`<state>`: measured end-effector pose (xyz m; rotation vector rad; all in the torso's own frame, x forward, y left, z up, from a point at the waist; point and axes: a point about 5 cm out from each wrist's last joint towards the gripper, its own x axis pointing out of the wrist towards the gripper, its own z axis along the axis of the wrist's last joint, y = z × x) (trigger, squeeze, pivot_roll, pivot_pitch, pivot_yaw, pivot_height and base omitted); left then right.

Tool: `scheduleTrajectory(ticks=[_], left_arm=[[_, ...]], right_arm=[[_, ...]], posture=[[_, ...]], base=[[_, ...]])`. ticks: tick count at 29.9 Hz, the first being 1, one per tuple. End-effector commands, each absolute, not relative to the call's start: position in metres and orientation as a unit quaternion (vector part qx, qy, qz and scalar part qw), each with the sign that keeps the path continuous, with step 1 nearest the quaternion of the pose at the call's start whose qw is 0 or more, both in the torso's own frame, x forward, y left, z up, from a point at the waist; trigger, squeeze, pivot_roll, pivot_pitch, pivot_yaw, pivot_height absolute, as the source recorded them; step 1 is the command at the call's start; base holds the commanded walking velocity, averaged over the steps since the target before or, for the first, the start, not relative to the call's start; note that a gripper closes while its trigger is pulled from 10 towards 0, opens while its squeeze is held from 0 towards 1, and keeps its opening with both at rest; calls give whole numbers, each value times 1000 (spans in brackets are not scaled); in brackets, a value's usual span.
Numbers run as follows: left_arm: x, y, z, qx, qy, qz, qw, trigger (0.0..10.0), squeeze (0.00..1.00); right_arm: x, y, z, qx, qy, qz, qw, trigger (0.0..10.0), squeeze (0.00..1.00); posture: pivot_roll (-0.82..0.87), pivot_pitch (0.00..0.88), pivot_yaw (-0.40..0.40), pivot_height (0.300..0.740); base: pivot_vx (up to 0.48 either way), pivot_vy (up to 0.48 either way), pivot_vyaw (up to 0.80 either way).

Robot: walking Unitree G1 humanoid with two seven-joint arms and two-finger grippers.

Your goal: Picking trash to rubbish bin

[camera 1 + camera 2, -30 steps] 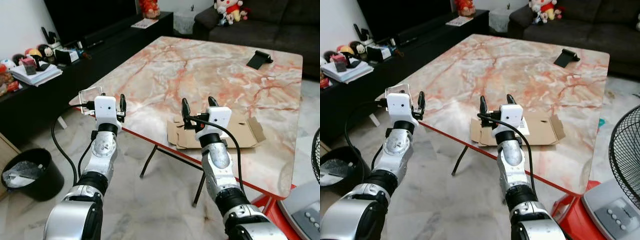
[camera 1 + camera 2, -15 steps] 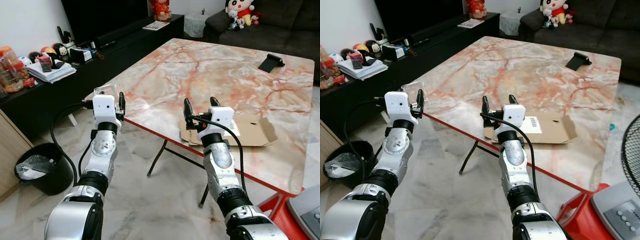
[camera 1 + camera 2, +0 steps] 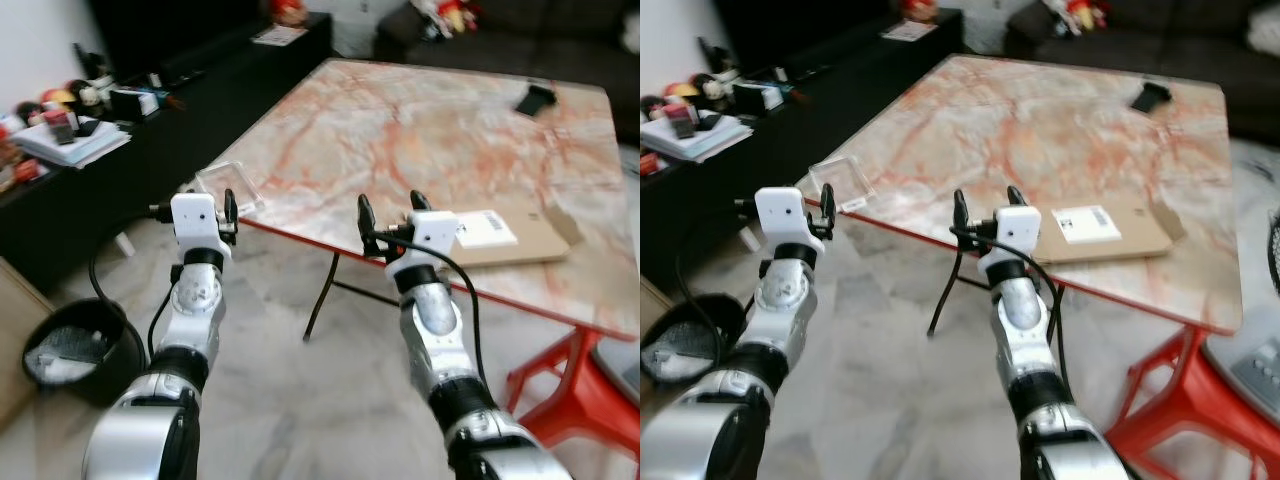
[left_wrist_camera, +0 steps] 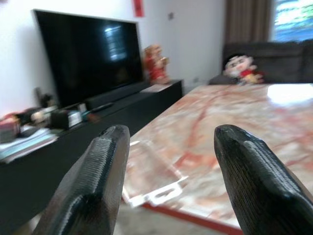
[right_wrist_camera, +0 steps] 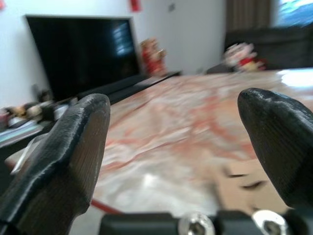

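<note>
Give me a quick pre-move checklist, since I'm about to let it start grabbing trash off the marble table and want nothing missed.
1. Left gripper open, holding nothing: ok.
2. Right gripper open, holding nothing: ok.
3. Trash within sight: ok. The flattened cardboard box lies near the table's front edge, beyond the right gripper; the clear plastic piece overhangs the table corner, just ahead of the left gripper.
4. Grippers touching the trash: not ok, both are short of the table edge.
5. Rubbish bin located: ok, on the floor to the robot's left, with a liner in it.
6. Sharp view: not ok, eye views are slightly blurred.
</note>
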<state>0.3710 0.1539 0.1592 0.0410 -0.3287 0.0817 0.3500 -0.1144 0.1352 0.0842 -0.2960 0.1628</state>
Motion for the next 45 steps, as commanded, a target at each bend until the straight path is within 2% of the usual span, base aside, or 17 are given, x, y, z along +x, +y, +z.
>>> scheduleTrajectory(ticks=[1, 12, 18, 25, 45], left_arm=[[372, 161, 166, 25, -173, 48, 983, 10000, 0], [375, 161, 171, 26, -170, 42, 984, 10000, 0], [377, 148, 160, 16, -131, 5, 991, 10000, 0], [378, 138, 166, 13, -137, -11, 990, 10000, 0], [381, 142, 169, 14, -133, 1, 991, 10000, 0]], right_arm=[[352, -105, 144, 49, -160, 92, 982, 10000, 0], [351, -104, 144, 52, -158, 90, 982, 10000, 0], [351, -102, 144, 53, -160, 89, 982, 10000, 0], [351, -100, 146, 52, -160, 90, 982, 10000, 0], [351, -95, 146, 36, -156, 103, 982, 10000, 0]], posture=[[-92, 0, 43, 740], [-88, 0, 52, 740], [-86, 0, 62, 740], [-85, 0, 67, 740], [-81, 0, 68, 740]], base=[[0, 480, 0], [0, 446, 0], [0, 0, 0], [0, 0, 0], [277, 0, 78]])
